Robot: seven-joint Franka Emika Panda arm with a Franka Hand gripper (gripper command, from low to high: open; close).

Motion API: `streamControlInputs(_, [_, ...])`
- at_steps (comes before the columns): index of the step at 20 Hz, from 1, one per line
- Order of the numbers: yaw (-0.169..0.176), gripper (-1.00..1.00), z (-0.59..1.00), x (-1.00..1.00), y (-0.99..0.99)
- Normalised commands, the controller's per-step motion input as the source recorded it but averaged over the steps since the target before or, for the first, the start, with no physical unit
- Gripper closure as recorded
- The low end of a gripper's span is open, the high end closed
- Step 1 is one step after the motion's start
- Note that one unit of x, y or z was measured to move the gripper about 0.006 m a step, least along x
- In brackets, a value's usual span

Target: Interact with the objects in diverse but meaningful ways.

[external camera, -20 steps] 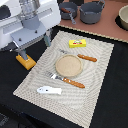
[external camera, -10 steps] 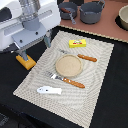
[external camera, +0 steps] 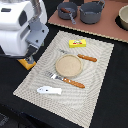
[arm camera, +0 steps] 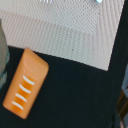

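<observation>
- Exterior view: the robot arm's white body fills the upper part of the exterior view's left; the gripper (external camera: pixel 31 52) hangs low at the mat's edge on that side, over the golden bread loaf (external camera: pixel 27 63). Its jaws stand wide open and hold nothing.
- Only a corner of the loaf shows, on the black surface (external camera: pixel 107 100) just beside the pale woven placemat (external camera: pixel 95 80).
- A round tan plate (external camera: pixel 68 65) sits at the middle of the mat.
- The yellow butter block (external camera: pixel 78 43) lies on the mat beyond the plate, near it but apart.
- An orange-handled knife (external camera: pixel 85 57) lies at the plate's far edge, toward the exterior view's right.
- An orange-handled fork (external camera: pixel 68 80) lies at the plate's near edge.
- The white fish (external camera: pixel 49 90) lies on the mat near its front corner, apart from the fork.
- A grey long-handled saucepan (external camera: pixel 67 11) and a second grey pot (external camera: pixel 92 12) stand on a brown board (external camera: pixel 112 27) behind the mat.
- Wrist view: the loaf (arm camera: pixel 26 82) lies flat on the black surface (arm camera: pixel 75 95), tilted, with pale score marks along its top; it is close to the placemat's (arm camera: pixel 65 35) edge but not on it.
- One grey-green jaw tip can be made out at the left edge of this view.
</observation>
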Motion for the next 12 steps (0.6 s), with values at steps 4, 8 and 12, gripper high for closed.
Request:
streamControlInputs(4, [0.0,-1.0,0.19,0.7,-0.54])
streamControlInputs(8, [0.0,-1.0,0.16,0.7,-0.54])
streamControlInputs(12, [0.0,-1.0,0.05,0.76,-0.51])
